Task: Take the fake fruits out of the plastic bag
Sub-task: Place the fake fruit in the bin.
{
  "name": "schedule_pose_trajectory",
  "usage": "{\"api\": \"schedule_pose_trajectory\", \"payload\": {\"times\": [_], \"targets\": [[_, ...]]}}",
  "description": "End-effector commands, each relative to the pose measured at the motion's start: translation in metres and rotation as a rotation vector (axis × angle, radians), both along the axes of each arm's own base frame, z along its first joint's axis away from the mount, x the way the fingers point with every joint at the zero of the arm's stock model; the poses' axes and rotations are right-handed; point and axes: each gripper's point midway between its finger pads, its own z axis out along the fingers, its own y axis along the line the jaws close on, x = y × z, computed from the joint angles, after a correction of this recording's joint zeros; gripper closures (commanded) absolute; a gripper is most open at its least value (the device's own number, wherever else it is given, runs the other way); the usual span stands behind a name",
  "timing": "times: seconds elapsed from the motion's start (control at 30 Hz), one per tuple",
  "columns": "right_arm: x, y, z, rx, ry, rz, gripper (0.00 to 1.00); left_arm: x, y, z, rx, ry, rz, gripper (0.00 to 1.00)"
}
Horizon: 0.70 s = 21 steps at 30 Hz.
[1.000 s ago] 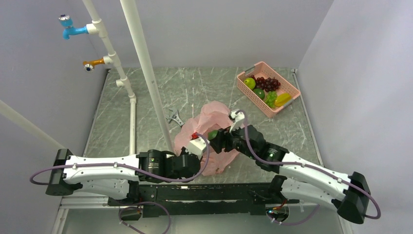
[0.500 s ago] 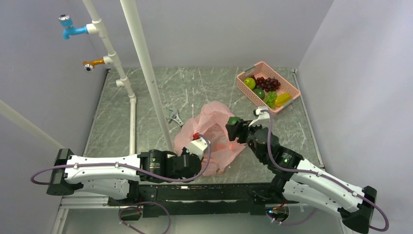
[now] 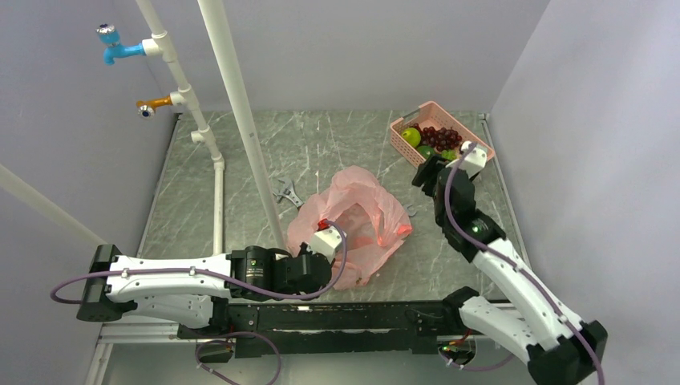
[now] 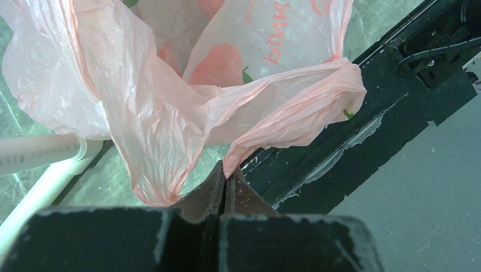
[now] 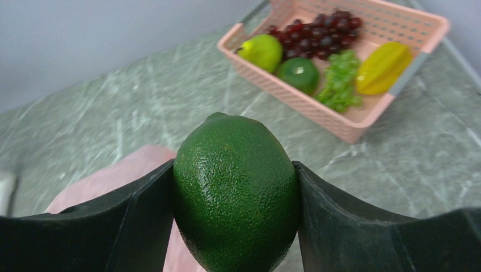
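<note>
- The dark green fruit point(image 5: 235, 190) is out of the bag, at the lower centre of the right wrist view. It is clamped between the jaws of the right gripper point(image 3: 425, 171), which are parted only by the fruit's width and touch both its flanks. Its skin is glossy and rounded, so I judge a sharp swing could squirt it loose.
- The pink basket point(image 5: 295, 93) lies at the upper right of that view. It holds dark grapes point(image 5: 317, 37), light green grapes point(image 5: 339, 79), a yellow oblong fruit point(image 5: 383, 67) and two round ones. Released from too high, the fruit could bounce off these or the rim and roll across the table.
- The plastic bag point(image 3: 361, 220) sits at the centre of the overhead view. The left gripper point(image 4: 223, 187) has its jaws pressed together on a pinch of the film. That thin film could slip or tear, letting the mouth collapse.
- Whether any fruit remains inside cannot be told.
</note>
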Motion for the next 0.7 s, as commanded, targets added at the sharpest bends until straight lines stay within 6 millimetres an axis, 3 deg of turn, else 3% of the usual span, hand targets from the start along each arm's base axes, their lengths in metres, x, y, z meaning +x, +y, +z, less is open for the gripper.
{"api": "schedule_pose_trajectory", "payload": {"times": [0.0,0.17,0.3,0.43,0.67], "targets": [[0.036,-0.015,0.012,0.039,0.02,-0.05,1.0,0.0,-0.003,0.011,-0.023,-0.009,-0.002,1.0],[0.08,-0.043,0.02,0.002,0.076,-0.146,1.0,0.001,0.002,0.01,-0.012,-0.015,0.007,1.0],[0.114,-0.066,0.015,-0.009,0.118,-0.214,1.0,0.002,0.004,0.01,-0.01,-0.019,0.014,1.0],[0.149,-0.089,-0.007,0.039,0.179,-0.252,1.0,0.003,0.005,0.011,-0.012,-0.019,0.016,1.0],[0.202,-0.134,-0.071,0.075,0.374,-0.311,1.0,0.002,0.006,0.009,-0.004,-0.01,0.022,1.0]]}}
